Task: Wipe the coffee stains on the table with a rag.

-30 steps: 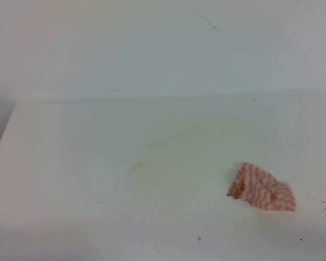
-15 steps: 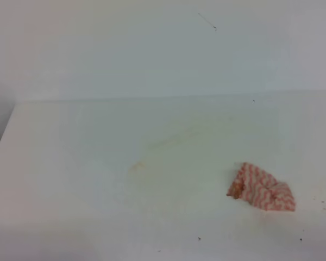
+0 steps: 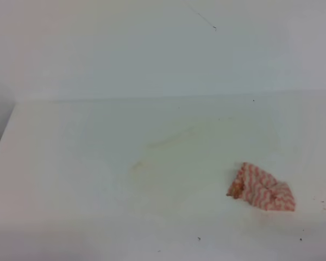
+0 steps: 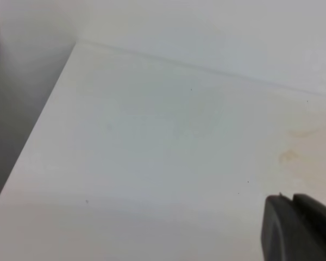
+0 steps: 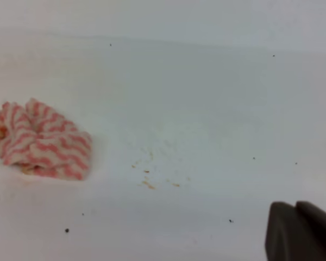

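The white tabletop (image 3: 87,179) fills most of the exterior high view and meets a pale wall (image 3: 152,49) along a faint straight line behind it; its left edge falls away into a grey shadowed gap. What shows of the coffee stains (image 3: 165,141) is faint: a thin yellowish streak running diagonally across the middle of the surface, with a small tan spot to its lower left, and the same marks appear as pale tan smudges at the right edge of the left wrist view (image 4: 288,156). The rag (image 3: 262,188) lies crumpled on the right part of the tabletop, well apart from the streak, its red-and-white zigzag bunched into a lumpy wedge with an orange-brown patch on its left end; nothing touches it. In the right wrist view it sits at the far left (image 5: 41,140), with a scatter of small brown crumbs or droplets (image 5: 149,176) on the bare surface to its right, and a few tiny dark specks (image 5: 66,230) farther out. The right end effector (image 5: 300,231) shows only as a dark tip in the lower right corner, its jaws pressed together and holding nothing. The left end effector (image 4: 298,225) is likewise a dark tip in the corner of its own view, above bare surface; whether it is closed or parted cannot be told from what shows.
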`<state>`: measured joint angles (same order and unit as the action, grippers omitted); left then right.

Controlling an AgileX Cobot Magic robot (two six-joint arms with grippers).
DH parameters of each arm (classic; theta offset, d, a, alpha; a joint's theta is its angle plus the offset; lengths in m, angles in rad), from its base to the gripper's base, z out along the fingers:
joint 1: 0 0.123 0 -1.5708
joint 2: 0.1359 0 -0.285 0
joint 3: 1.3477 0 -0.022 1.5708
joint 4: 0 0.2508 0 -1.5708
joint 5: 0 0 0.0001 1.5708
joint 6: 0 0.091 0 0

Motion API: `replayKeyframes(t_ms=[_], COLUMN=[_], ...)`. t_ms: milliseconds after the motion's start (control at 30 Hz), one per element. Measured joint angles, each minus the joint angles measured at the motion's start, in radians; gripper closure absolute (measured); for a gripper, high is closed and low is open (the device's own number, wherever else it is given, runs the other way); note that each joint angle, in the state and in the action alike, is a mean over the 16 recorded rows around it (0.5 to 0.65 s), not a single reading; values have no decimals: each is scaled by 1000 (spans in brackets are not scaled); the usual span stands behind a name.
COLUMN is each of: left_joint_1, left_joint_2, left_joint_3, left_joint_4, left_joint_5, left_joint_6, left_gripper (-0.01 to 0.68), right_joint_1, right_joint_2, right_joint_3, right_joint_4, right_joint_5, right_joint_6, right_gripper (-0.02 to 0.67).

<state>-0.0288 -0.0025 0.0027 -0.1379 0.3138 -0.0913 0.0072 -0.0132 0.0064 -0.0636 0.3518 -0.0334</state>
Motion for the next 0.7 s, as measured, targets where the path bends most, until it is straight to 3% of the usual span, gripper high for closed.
replayKeyframes(t_ms=[700], left_joint_1=[0], left_joint_2=[2], left_joint_3=[-3], left_joint_4=[0], left_joint_5=[1], left_joint_6=[0], left_gripper=[675], right_joint_1=[0], right_joint_2=[0], right_joint_3=[0], right_joint_4=[-43], right_joint_5=[-8], right_joint_6=[13], right_gripper=[650])
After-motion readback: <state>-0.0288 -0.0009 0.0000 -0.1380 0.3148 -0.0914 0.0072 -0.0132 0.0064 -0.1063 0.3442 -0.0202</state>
